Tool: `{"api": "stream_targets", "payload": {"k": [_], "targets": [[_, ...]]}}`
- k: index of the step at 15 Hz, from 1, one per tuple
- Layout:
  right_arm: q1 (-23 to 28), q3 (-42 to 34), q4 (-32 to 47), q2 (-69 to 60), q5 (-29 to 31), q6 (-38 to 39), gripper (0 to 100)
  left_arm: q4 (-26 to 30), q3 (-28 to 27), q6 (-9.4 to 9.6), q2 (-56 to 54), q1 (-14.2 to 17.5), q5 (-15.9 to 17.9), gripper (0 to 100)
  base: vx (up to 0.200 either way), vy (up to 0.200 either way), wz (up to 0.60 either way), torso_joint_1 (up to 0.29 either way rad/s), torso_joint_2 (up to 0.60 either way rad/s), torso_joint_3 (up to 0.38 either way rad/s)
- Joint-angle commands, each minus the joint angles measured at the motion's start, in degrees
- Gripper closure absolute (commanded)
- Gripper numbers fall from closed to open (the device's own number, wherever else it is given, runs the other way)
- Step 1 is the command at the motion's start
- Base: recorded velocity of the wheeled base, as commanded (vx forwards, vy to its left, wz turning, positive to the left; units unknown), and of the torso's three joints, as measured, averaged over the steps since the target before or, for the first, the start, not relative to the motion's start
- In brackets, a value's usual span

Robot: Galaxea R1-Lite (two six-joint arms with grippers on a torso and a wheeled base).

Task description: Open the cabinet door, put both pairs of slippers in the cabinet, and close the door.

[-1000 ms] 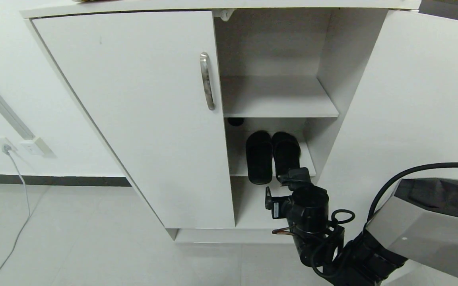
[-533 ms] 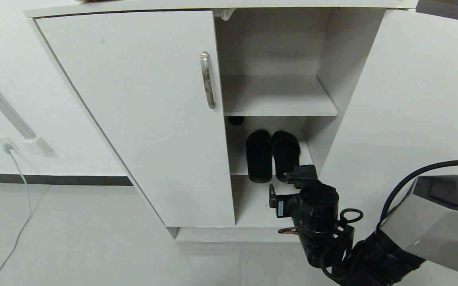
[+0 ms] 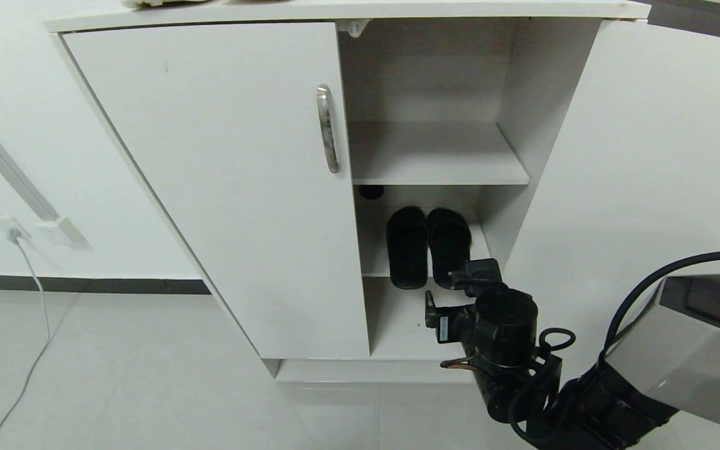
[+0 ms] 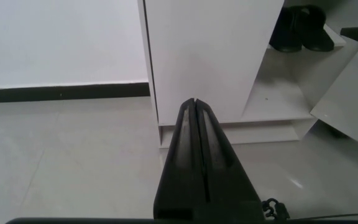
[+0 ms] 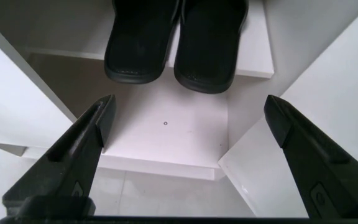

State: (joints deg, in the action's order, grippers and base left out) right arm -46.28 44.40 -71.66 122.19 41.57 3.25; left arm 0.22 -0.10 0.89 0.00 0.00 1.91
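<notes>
Black slippers side by side on middle shelf of open cabinet

Black slippers on lower shelf; right door open

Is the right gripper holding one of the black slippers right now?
No, the right gripper is open and empty, while the pair of black slippers sits on the white cabinet shelf.
</notes>
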Motion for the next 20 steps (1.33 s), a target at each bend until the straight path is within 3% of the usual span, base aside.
{"api": "stream_targets", "payload": {"k": [1,10,20], "targets": [[-0.22,0.07,-0.06,-0.11,0.0,0.0,0,0.04,0.01,-0.01,0.09,0.0,0.02,100,0.0,0.0,0.0,-0.002,0.0,0.149],[-0.75,-0.98,-0.41,-0.9,0.88,-0.97,0,-0.04,0.01,0.16,0.0,0.0,0.02,100,0.0,0.0,0.0,0.002,0.0,0.187],[-0.75,-1.86,-0.41,-1.42,0.97,-1.32,0,-0.04,0.01,0.08,0.09,0.0,0.02,100,0.0,0.02,0.0,0.001,0.0,0.006]]}}
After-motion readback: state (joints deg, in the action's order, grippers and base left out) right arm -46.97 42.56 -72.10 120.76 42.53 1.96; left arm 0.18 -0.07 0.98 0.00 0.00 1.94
